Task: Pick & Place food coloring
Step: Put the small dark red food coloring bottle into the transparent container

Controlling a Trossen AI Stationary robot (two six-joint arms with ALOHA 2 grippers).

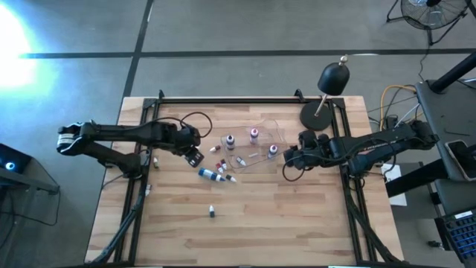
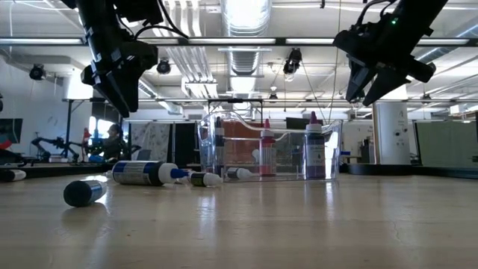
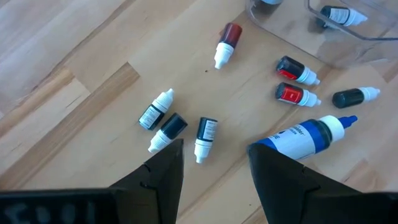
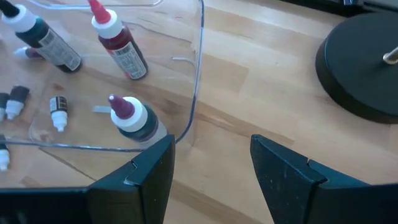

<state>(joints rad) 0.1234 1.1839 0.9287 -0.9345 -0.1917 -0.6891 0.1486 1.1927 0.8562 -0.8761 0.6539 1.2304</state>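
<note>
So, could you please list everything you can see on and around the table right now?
Clear plastic tray: one, transparent, table centre-right, beside the right claw.
Upright bottles: three, pink- or white-capped, standing in the tray.
Small food coloring bottles: several, white caps with red, dark or labelled bodies, lying loose on the wood left of the tray.
Large blue-and-white bottle: one, lying among them.
Stray small bottle: one, alone toward the near edge.
Lamp: one, black dome head on a round base, far right corner.
Left claw: open, above the loose bottles.
Right claw: open, by the tray's right edge.
</note>
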